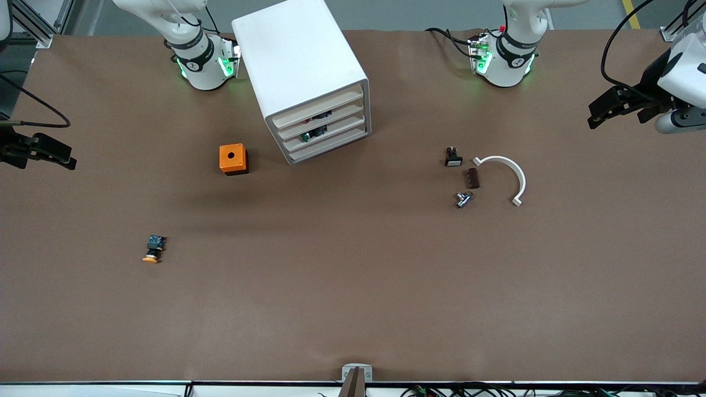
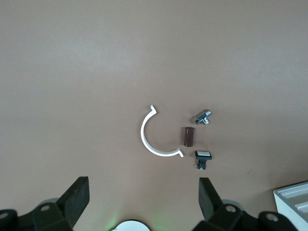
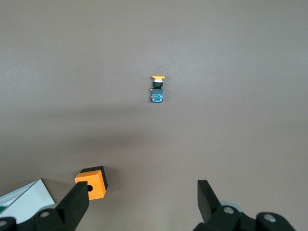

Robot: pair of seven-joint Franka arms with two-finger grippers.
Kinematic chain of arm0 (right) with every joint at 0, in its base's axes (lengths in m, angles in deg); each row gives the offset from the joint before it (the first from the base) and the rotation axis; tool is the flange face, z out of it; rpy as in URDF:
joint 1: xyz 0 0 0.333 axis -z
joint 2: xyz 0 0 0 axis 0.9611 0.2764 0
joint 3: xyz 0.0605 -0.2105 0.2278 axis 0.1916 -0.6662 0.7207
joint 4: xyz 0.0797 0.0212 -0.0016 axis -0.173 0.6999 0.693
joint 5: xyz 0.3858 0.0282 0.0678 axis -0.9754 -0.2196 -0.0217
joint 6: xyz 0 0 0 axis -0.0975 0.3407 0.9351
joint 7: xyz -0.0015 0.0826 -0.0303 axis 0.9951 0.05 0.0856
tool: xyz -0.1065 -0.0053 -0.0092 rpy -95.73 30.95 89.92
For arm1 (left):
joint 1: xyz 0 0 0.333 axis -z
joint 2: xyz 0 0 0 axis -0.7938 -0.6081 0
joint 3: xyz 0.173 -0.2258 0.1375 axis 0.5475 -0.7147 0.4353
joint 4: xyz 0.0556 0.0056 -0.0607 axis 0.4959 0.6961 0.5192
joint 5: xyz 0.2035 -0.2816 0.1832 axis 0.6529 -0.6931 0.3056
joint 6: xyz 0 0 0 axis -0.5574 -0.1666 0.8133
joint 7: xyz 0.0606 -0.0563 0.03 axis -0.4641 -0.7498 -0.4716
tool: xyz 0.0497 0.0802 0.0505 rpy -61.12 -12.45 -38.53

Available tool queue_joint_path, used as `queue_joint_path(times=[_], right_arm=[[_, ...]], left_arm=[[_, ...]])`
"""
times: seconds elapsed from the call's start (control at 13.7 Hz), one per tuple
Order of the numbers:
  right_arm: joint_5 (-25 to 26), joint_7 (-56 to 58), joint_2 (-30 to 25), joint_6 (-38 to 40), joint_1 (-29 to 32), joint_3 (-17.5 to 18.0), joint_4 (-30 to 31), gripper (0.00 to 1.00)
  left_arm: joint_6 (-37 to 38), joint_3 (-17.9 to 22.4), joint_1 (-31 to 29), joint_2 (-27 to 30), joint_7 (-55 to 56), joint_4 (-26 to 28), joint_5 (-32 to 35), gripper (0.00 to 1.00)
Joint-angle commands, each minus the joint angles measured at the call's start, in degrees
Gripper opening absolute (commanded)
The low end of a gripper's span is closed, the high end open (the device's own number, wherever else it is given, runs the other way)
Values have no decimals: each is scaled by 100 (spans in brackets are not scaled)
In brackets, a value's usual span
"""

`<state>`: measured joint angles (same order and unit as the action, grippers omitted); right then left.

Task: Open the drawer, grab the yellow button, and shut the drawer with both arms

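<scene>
The white cabinet [image 1: 300,66] stands near the robots' bases, and its top drawer [image 1: 317,110] sits flush like the two below it. The button [image 1: 153,249], with an orange cap and a dark body, lies on its side on the table toward the right arm's end; it also shows in the right wrist view [image 3: 157,89]. My right gripper [image 1: 66,157] is open and empty, held up over the right arm's end of the table [image 3: 143,195]. My left gripper [image 1: 595,113] is open and empty, held up over the left arm's end [image 2: 143,192].
An orange cube with a hole [image 1: 233,159] sits beside the cabinet. Toward the left arm's end lie a white curved bracket [image 1: 510,173], a brown block [image 1: 473,178], a metal fitting [image 1: 463,199] and a small white-capped part [image 1: 453,157]. Small parts show inside the lower drawers [image 1: 314,132].
</scene>
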<state>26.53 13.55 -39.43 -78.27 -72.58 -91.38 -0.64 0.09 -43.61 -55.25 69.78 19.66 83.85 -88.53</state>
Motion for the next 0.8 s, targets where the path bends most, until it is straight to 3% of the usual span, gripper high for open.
queue_joint_path(times=[0.0, 0.73], right_arm=[[98, -65, -77, -30, 12, 30, 62, 100], [98, -65, -85, -57, 3, 30, 62, 100]], left_arm=[[119, -4, 15, -75, -202, -141, 33, 100], [137, 4, 7, -84, -317, -158, 33, 100]])
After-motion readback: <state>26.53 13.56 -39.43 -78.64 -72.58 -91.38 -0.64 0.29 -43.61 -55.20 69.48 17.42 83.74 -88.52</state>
